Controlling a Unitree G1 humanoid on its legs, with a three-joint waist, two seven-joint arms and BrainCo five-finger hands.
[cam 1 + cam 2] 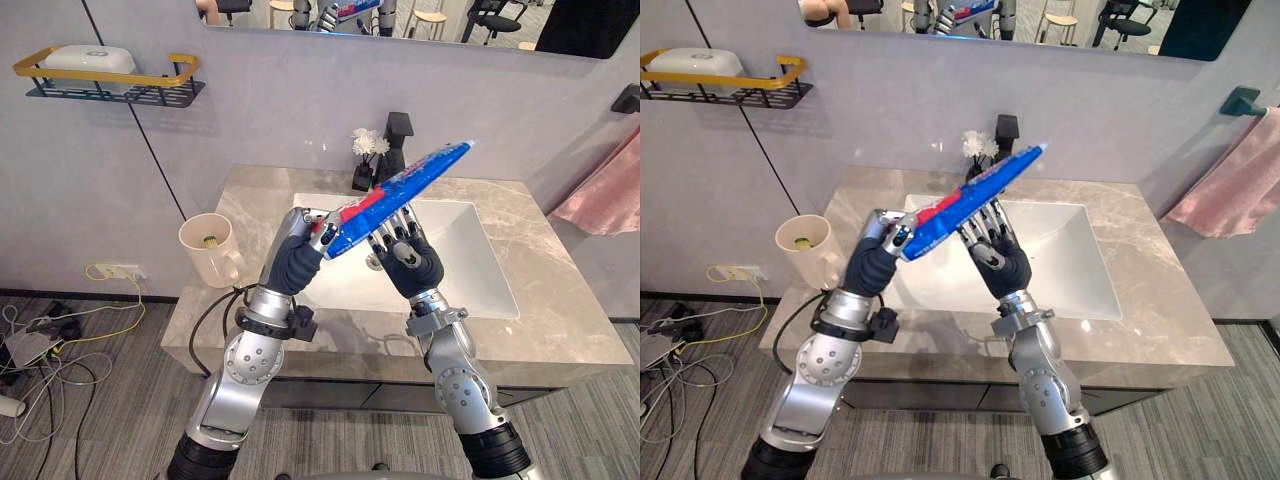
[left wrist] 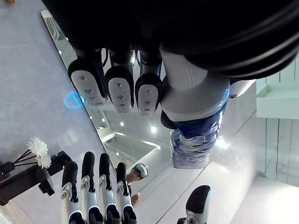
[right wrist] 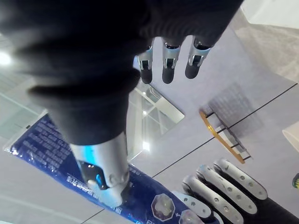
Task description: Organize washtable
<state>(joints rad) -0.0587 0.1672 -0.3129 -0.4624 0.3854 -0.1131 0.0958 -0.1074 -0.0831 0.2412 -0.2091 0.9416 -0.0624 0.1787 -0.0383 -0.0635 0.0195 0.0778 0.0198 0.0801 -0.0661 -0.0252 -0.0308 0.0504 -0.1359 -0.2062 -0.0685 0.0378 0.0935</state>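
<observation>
Grips the toothpaste tube [image 1: 400,190] by its cap end in the left hand's [image 1: 300,252] curled fingers, over the sink [image 1: 470,275]. Slants up and away from those fingers, crossing just above the right hand's [image 1: 410,255] straight, spread fingers, nearest its middle.

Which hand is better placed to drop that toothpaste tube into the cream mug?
Left: the left hand grips the toothpaste tube, and the mug stands on that arm's side of the counter. The right hand is open beside the tube.
</observation>
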